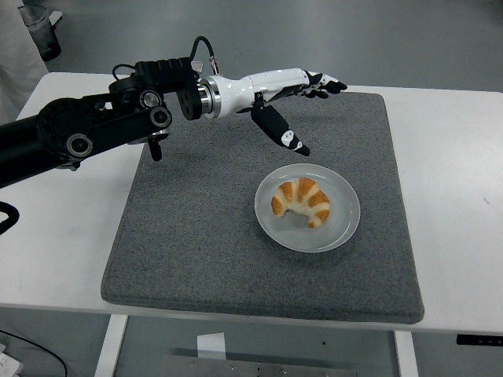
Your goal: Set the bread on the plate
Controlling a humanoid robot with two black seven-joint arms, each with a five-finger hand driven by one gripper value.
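A golden croissant (302,201) lies on the clear round plate (343,224), which rests on the grey mat to the right of its middle. My left hand (302,102) hovers well above and behind the plate, over the mat's far part. Its white fingers (318,81) stretch out flat and the black thumb (280,130) points down toward the plate; it holds nothing. The right arm does not show.
The grey mat (196,236) covers most of the white table (63,228). A small pale object (192,67) lies on the floor beyond the table's far edge. A white-clad person's edge (16,55) shows at the top left corner.
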